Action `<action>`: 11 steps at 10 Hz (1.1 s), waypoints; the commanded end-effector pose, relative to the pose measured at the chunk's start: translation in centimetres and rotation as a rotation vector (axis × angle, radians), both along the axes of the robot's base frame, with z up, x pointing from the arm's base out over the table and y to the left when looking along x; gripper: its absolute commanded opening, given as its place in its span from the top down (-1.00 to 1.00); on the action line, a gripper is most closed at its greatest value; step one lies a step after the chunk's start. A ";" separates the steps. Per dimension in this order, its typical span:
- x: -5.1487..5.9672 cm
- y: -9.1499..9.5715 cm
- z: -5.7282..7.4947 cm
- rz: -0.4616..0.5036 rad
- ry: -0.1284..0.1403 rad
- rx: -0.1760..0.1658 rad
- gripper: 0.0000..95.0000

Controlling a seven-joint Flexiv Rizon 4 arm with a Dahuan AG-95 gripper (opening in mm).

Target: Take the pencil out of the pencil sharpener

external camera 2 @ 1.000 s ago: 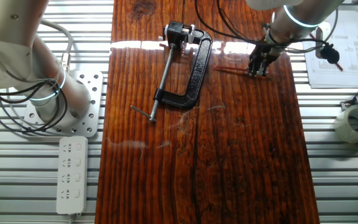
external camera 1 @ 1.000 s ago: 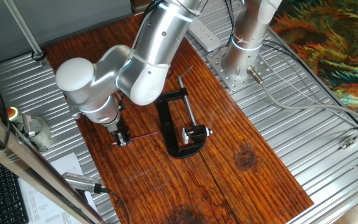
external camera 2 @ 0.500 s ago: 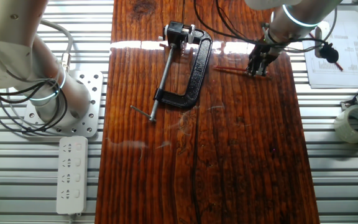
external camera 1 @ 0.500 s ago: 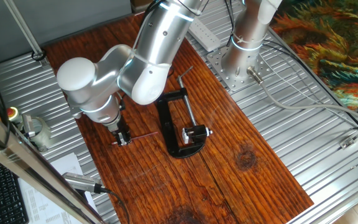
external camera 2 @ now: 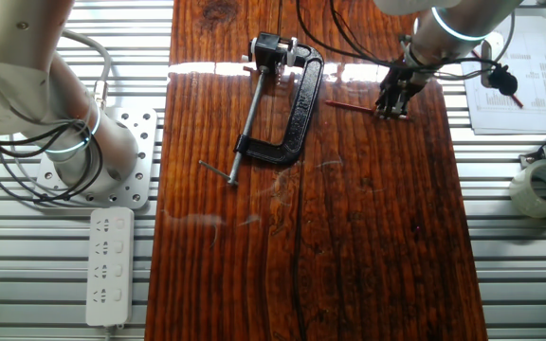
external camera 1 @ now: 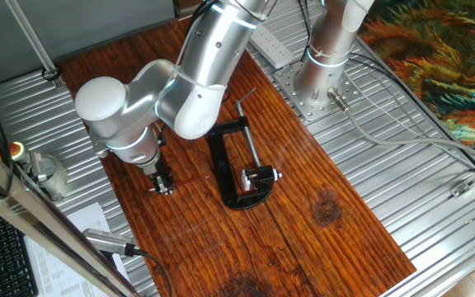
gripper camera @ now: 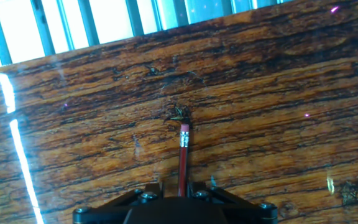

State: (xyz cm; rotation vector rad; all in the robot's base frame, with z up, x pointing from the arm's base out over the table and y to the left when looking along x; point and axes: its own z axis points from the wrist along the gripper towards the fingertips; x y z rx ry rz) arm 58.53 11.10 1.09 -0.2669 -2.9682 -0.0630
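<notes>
The thin red pencil point(external camera 1: 190, 178) lies flat on the wooden table, free of the pencil sharpener. My gripper point(external camera 1: 164, 186) stands loosely around its end at the table's left side. In the other fixed view the gripper's fingers stand loosely around the pencil point(external camera 2: 349, 105), which points toward the clamp. In the hand view the pencil point(gripper camera: 182, 158) runs up from between the jaws, pink eraser tip farthest out. The pencil sharpener point(external camera 1: 260, 176), a small black block with a silvery end, sits in the clamp's mouth; it also shows in the other fixed view point(external camera 2: 273, 47).
A large black C-clamp point(external camera 1: 225, 165) with a grey screw rod point(external camera 2: 245, 109) lies mid-table. A second arm's base point(external camera 1: 320, 74) stands at the back. A power strip point(external camera 2: 109, 265), tape roll point(external camera 2: 543, 187) and papers point(external camera 2: 510, 85) lie off the board.
The gripper and the pencil have stayed in place. The clamp and sharpener have not moved.
</notes>
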 end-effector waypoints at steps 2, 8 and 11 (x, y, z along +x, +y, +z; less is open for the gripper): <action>0.0 -0.1 0.9 0.002 0.000 0.001 0.60; -0.1 -2.5 4.2 0.020 -0.046 -0.004 1.00; -0.9 -5.1 6.9 0.068 -0.052 0.005 1.00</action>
